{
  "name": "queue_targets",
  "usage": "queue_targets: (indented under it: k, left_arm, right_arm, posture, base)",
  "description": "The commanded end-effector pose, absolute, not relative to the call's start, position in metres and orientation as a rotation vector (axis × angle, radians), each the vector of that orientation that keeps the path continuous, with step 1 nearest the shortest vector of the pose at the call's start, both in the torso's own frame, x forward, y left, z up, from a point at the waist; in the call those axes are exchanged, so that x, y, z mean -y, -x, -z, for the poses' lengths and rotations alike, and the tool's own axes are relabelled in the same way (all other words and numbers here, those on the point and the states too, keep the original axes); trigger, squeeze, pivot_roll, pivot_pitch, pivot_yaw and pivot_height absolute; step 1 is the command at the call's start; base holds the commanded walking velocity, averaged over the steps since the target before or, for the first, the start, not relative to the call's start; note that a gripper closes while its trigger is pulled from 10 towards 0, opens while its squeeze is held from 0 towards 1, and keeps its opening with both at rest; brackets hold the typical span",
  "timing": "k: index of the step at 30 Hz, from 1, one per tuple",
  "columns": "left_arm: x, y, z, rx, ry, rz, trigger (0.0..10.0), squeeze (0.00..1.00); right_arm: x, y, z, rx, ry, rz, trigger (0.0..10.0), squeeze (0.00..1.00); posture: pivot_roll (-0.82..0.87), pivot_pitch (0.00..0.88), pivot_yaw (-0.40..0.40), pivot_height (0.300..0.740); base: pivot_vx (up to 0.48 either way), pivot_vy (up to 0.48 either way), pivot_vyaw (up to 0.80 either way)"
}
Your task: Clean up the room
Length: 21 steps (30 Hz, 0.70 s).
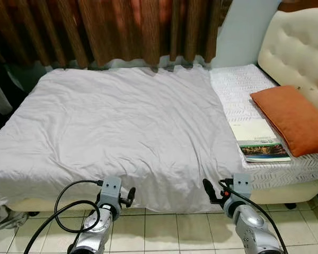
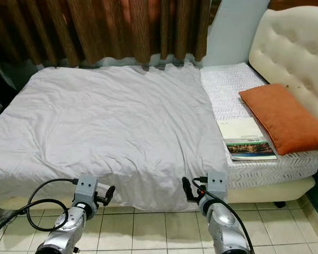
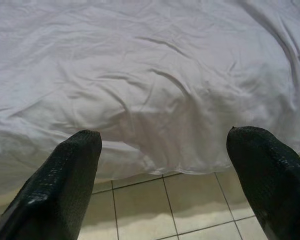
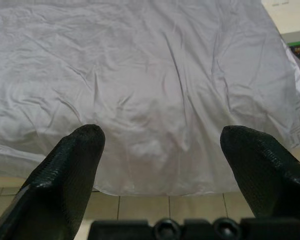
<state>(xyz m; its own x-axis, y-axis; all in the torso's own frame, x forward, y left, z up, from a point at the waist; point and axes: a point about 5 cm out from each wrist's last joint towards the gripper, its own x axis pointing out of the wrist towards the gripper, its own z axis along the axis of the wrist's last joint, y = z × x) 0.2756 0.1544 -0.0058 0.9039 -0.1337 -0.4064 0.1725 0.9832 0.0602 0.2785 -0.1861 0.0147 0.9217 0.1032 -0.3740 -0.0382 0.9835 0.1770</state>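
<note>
A pale grey duvet (image 1: 122, 121) lies spread over most of the bed, its front hem hanging over the bed's edge above the tiled floor (image 1: 164, 227). On the bare white mattress cover (image 1: 238, 87) at the right lie an orange pillow (image 1: 291, 119) and a book (image 1: 259, 140) with a green and white cover. My left gripper (image 1: 129, 194) and right gripper (image 1: 208, 189) are held low in front of the bed's edge, just short of the hem. Both are open with nothing between the fingers, as the left wrist view (image 3: 165, 145) and right wrist view (image 4: 162, 140) show.
A cream tufted headboard (image 1: 302, 47) stands at the right end and brown curtains (image 1: 122, 32) hang behind the bed. A crumpled grey cloth (image 1: 2, 216) lies on the floor by the bed's left corner. Dark furniture (image 1: 0, 90) stands at the far left.
</note>
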Motion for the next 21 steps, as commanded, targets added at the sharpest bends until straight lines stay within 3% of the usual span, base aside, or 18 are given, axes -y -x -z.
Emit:
queue_targets:
  k: [1,17,18,19,20,21]
  left_arm:
    - [-0.171,-0.298,-0.025,-0.274,-0.073,0.062,10.0,0.0]
    - [-0.171,-0.298,-0.025,-0.274,-0.073,0.062,10.0,0.0]
    - [-0.172,-0.301,-0.019,-0.319,-0.066,0.062,10.0,0.0]
    - [-0.171,-0.28,0.014,-0.532,-0.045,0.039,10.0,0.0]
    - [-0.171,-0.28,0.014,-0.532,-0.045,0.039,10.0,0.0]
    - [-0.169,-0.26,0.036,-0.685,-0.026,0.025,10.0,0.0]
  right_arm:
    - [0.186,-0.279,-0.014,-0.39,-0.175,-0.065,10.0,0.0]
    - [0.186,-0.279,-0.014,-0.39,-0.175,-0.065,10.0,0.0]
    - [0.186,-0.284,-0.008,-0.42,-0.185,-0.053,10.0,0.0]
    - [0.179,-0.267,0.022,-0.605,-0.145,-0.054,10.0,0.0]
    - [0.179,-0.267,0.022,-0.605,-0.145,-0.054,10.0,0.0]
    - [0.175,-0.251,0.041,-0.738,-0.105,-0.062,10.0,0.0]
  posture:
    - [-0.08,0.0,0.041,0.74]
    - [-0.08,0.0,0.041,0.74]
    - [-0.08,0.0,0.04,0.74]
    - [-0.09,0.0,0.037,0.74]
    - [-0.09,0.0,0.037,0.74]
    - [-0.09,0.0,0.038,0.74]
  base:
    - [0.0,0.0,0.0]
    - [0.0,0.0,0.0]
    - [0.0,0.0,0.0]
    - [0.0,0.0,0.0]
    - [0.0,0.0,0.0]
    - [0.0,0.0,0.0]
